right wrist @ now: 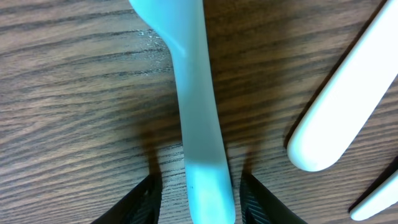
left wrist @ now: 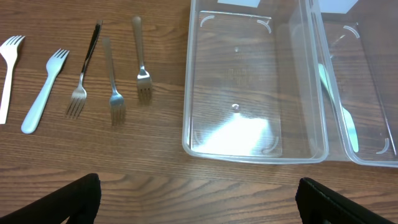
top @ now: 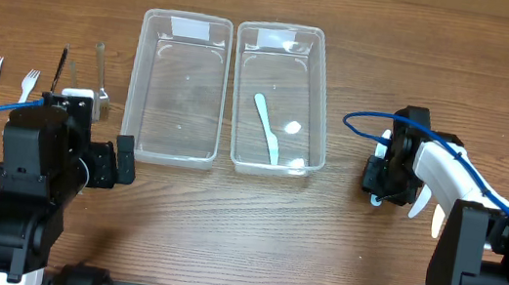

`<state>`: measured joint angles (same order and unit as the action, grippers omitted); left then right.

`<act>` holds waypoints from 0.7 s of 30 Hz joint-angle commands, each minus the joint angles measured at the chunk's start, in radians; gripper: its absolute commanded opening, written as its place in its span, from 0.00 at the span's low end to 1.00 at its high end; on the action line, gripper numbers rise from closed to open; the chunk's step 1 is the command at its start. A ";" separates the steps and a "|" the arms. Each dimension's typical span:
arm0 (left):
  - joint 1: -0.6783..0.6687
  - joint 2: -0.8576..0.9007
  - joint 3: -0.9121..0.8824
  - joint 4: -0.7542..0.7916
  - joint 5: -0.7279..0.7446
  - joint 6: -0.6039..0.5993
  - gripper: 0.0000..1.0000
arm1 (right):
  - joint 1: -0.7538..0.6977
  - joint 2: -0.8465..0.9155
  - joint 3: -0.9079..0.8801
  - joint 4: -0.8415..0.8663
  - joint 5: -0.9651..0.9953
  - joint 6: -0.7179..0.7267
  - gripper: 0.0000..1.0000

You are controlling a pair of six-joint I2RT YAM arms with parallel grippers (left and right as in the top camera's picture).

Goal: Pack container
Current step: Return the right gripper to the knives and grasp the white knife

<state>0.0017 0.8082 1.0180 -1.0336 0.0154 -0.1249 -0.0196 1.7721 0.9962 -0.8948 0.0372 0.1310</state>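
Overhead: right gripper (top: 380, 184) is down at the table, right of and apart from right container (top: 324, 93), which has a pale blue utensil (top: 268, 125) inside. Left gripper (top: 112, 158) sits by left container (top: 137, 78).
Left wrist: jaws wide, nothing between them; forks (left wrist: 112, 93) lie on the table to the left.
Right wrist: blue handle (right wrist: 200, 124) lies between narrow jaws; can't tell if they pinch it.

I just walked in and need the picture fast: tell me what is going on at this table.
The right gripper is down on the table, fingers either side of a pale plastic utensil handle; whether they pinch it is unclear. The left gripper hovers open and empty near five forks. One pale utensil lies in the right container; the left container holds nothing.
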 commanded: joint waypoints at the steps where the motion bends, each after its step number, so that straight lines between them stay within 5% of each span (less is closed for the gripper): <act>1: 0.005 -0.003 0.023 -0.003 0.011 -0.011 1.00 | -0.001 0.009 -0.018 0.000 0.021 0.004 0.41; 21: 0.005 -0.003 0.023 -0.002 0.011 -0.011 1.00 | 0.000 0.009 -0.018 0.008 0.006 0.003 0.21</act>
<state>0.0017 0.8082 1.0180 -1.0336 0.0158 -0.1249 -0.0196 1.7721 0.9955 -0.8959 0.0376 0.1307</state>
